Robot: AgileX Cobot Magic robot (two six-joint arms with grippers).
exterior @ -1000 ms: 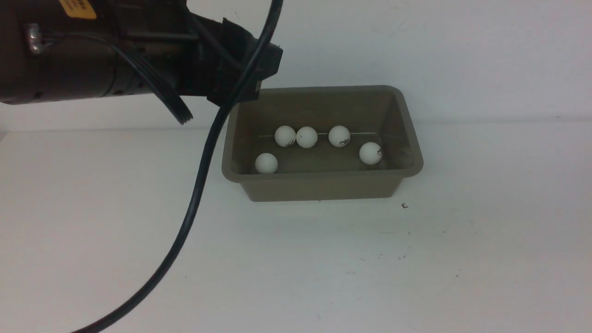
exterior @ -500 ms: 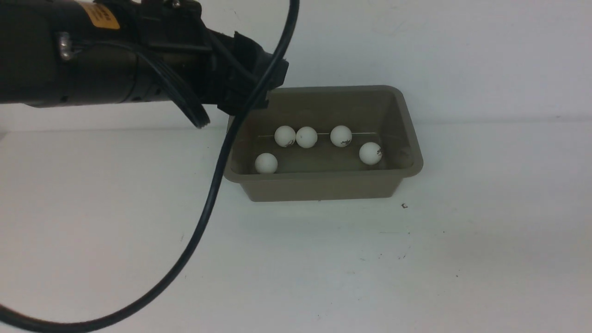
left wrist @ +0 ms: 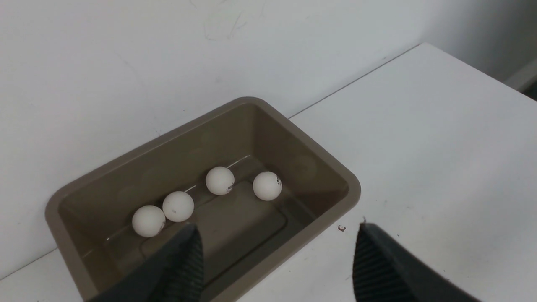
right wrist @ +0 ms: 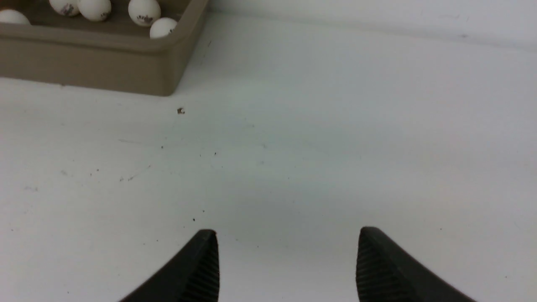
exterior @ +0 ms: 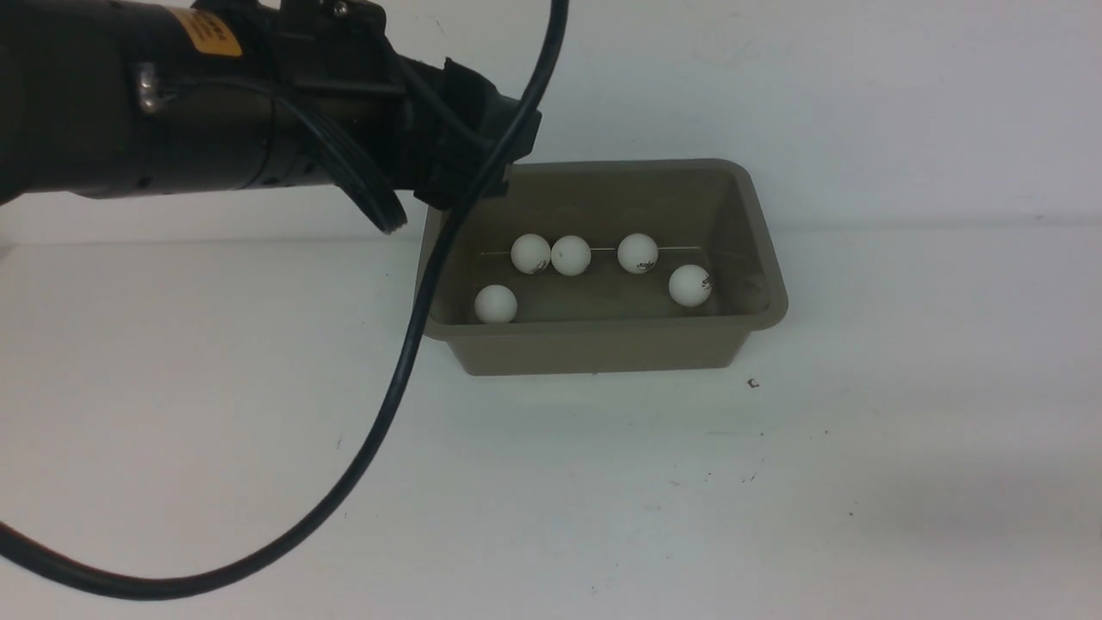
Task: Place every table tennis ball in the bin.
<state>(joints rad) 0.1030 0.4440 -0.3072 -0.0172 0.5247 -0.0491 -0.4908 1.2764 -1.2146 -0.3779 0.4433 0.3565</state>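
Observation:
The grey-brown bin (exterior: 603,344) stands at the back of the table against the wall. Several white table tennis balls lie inside it: a touching pair (exterior: 551,255), one (exterior: 637,253) to their right, one (exterior: 690,285) near the right wall and one (exterior: 496,304) at the front left. My left arm (exterior: 258,112) reaches in from the upper left, its end over the bin's far left corner. The left gripper (left wrist: 277,228) hangs open and empty above the bin's (left wrist: 297,247) rim. My right gripper (right wrist: 287,231) is open and empty over bare table, well away from the bin (right wrist: 105,63).
A black cable (exterior: 387,405) hangs from the left arm and loops down across the table left of the bin. A small dark speck (exterior: 753,383) lies by the bin's front right corner. The wall rises directly behind the bin.
The left arm has shifted right, toward the bin's far left corner, and its cable has swung right with it. The third ball in the back row has drifted slightly right.

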